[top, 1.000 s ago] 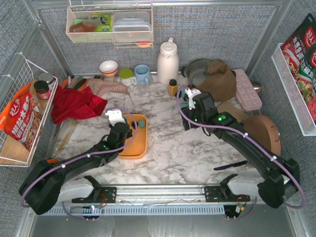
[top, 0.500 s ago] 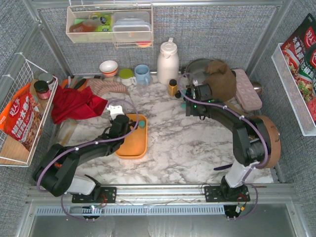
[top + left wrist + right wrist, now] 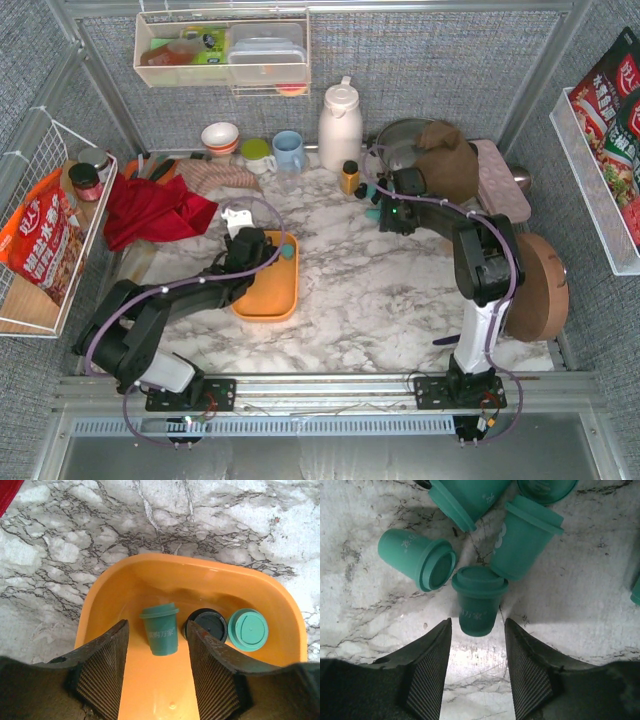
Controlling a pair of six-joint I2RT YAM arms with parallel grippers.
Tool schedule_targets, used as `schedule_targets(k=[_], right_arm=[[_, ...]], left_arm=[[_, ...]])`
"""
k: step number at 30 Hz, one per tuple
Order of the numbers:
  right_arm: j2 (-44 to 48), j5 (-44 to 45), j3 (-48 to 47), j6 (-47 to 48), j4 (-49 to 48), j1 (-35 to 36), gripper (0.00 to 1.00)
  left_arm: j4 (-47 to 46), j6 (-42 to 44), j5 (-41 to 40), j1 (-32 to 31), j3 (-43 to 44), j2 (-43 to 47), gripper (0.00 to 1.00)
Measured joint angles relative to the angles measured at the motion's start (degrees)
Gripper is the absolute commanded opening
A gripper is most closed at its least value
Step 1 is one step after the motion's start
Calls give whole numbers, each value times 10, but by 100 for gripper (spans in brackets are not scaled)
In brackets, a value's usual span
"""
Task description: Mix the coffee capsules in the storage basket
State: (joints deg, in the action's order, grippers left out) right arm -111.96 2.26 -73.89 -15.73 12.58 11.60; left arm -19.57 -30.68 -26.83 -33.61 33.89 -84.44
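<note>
Centrally in frame, the left gripper (image 3: 157, 625) hangs released astride a teal cone-shaped coffee capsule (image 3: 162, 636) lying in the shallow orange plastic storage basket (image 3: 272, 597); the right gripper (image 3: 477, 622), unclenched, straddles another teal capsule (image 3: 478, 597) on marble (image 3: 570, 595).

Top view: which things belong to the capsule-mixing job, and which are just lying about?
Job:
orange basket
capsules inside it
teal capsules loose on the table

Lying about:
white jug
blue mug
red cloth
amber bottle
bowl
snack bag
</note>
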Motion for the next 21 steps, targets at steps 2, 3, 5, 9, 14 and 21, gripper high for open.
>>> schedule_targets(k=[2, 3, 5, 9, 14, 21], right_arm=[[-8, 0, -6, -2, 0, -1, 50], [-12, 1, -8, -4, 0, -2, 49], [-16, 3, -13, -7, 0, -3, 49], [-26, 9, -24, -9, -3, -3, 48], [-38, 20, -37, -10, -8, -3, 33], [-24, 19, -16, -10, -24, -3, 23]], left_arm=[[1, 1, 0, 0, 4, 0, 60], [3, 1, 1, 0, 7, 1, 60], [11, 2, 4, 0, 13, 10, 61], [17, 4, 15, 0, 23, 47, 65], [54, 9, 28, 0, 44, 94, 68], [122, 23, 51, 0, 71, 134, 76]])
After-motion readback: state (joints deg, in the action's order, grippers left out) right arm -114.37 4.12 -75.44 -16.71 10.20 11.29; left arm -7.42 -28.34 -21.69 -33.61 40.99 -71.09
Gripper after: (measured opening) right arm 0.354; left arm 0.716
